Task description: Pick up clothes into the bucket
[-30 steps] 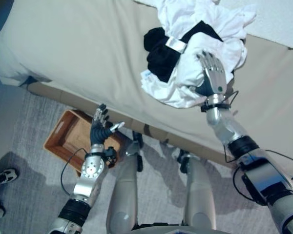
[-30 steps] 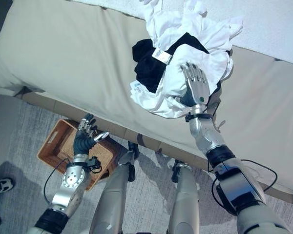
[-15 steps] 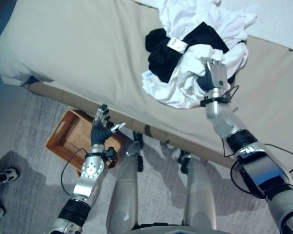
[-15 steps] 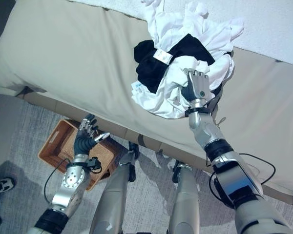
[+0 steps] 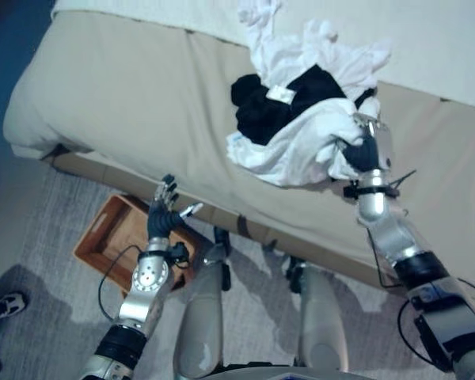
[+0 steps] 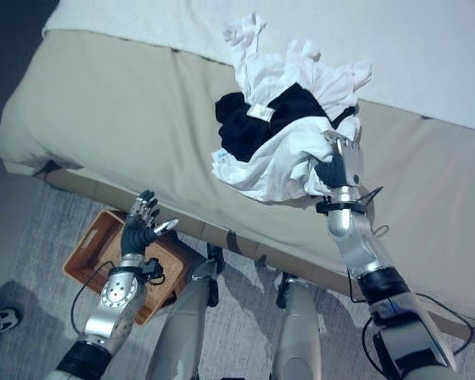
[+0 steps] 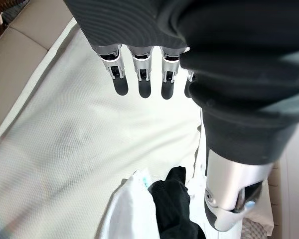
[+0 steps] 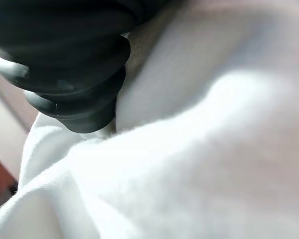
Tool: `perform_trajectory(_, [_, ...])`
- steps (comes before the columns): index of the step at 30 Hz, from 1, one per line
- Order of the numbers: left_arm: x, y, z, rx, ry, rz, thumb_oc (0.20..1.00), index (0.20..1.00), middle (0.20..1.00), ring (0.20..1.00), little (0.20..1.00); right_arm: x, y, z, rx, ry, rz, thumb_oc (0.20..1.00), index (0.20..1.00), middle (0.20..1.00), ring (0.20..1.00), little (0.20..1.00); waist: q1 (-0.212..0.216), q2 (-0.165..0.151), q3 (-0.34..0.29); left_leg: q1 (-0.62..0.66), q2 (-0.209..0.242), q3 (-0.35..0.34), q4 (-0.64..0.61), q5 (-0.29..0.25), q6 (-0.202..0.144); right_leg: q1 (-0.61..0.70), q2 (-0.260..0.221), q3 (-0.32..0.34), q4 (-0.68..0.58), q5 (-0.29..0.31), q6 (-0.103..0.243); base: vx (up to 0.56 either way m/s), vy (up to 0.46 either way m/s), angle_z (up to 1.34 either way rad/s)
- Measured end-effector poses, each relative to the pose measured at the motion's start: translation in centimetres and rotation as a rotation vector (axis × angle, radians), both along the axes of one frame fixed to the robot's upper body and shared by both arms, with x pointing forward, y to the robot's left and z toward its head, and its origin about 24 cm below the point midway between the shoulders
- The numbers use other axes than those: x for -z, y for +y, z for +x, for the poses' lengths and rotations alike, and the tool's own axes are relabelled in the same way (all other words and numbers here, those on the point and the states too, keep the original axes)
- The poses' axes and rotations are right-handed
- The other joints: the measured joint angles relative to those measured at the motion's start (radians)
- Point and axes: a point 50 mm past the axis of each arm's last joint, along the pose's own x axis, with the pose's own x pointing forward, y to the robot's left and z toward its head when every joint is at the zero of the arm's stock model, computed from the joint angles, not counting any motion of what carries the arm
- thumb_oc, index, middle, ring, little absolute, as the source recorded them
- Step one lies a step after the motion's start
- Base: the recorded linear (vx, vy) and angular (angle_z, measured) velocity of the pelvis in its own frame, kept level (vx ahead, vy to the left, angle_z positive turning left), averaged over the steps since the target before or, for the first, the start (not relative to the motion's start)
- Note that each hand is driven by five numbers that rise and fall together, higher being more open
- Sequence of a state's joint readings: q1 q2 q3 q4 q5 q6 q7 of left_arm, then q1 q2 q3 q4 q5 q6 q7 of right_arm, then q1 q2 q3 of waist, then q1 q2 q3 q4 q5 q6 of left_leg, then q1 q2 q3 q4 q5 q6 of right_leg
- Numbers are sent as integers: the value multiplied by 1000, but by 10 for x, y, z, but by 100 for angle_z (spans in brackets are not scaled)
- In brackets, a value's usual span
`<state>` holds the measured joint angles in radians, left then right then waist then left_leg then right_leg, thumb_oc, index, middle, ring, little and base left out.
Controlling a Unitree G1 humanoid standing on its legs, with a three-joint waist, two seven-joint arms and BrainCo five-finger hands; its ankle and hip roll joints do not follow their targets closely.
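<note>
Right hand point(image 5: 366, 147) has its fingers curled into the crumpled white garment point(image 5: 301, 150) on the beige bed point(image 5: 127, 87), beside the black garment point(image 5: 261, 111); lift clear before swinging down to the brown woven bucket point(image 5: 107, 241) below the bed, where the left hand point(image 5: 162, 214) waits, fingers relaxed.

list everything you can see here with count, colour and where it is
white clothes: a crumpled pile, white, on the bed toward the right
black garment: one, black, tangled in the pile
bed: one, beige cover, across the upper scene
basket: one, brown, on the floor beside the bed
carpet: grey, under the basket
shoe: a person's, white and dark, lower-left edge
left hand: open, fingers straight, above the basket
right hand: curled into the white clothes at the pile's right edge
</note>
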<state>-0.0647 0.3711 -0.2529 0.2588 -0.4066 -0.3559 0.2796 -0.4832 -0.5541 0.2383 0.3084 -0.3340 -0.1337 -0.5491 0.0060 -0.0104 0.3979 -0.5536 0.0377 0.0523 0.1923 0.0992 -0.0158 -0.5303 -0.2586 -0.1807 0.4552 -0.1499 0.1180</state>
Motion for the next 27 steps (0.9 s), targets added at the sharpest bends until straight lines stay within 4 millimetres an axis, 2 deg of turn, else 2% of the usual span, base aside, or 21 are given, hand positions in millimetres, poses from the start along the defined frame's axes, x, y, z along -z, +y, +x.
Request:
perform_trajectory(6, [21,5,-11,10,98,14,1000,1000,1000,1000,1000,7,-6,-8,-66,54,125,200,200,200,200,200,-19,-24,-50,115,9,1,-54,2,-6,132,17,-20,-89,14,9,87,-35,-1])
perform_trajectory(11, [32,6,-21,38,151,16,1000,1000,1000,1000,1000,-5,-12,-16,-129,18,238,200,200,200,200,200,-20,-33,-96,217,17,12,-112,4,-7,259,40,-28,-208,50,17,69,-25,-6])
perform_trajectory(16, [36,7,-22,51,179,21,1000,1000,1000,1000,1000,-19,-19,-18,-159,-22,295,200,200,200,200,200,-23,-35,-138,253,21,15,-147,8,-11,324,57,-42,-301,90,23,45,-8,-2])
perform_trajectory(19, [40,8,-21,52,208,26,1000,1000,1000,1000,1000,-27,-23,-19,-195,-23,322,200,200,200,200,200,-20,-35,-142,310,20,18,-184,14,-12,398,67,-48,-376,119,28,66,-1,0])
perform_trajectory(24, [42,10,-23,51,231,25,1000,1000,1000,1000,1000,-59,-27,-17,-265,-86,354,200,200,200,200,200,-26,-38,-173,371,19,30,-234,20,-18,465,80,-48,-447,143,32,56,-1,-4])
perform_trajectory(27, [46,13,-27,41,249,23,1000,1000,1000,1000,1000,-82,-26,-14,-307,-145,381,200,200,200,200,200,-46,-50,-205,398,25,34,-251,21,-19,488,83,-47,-466,145,32,47,-14,-4])
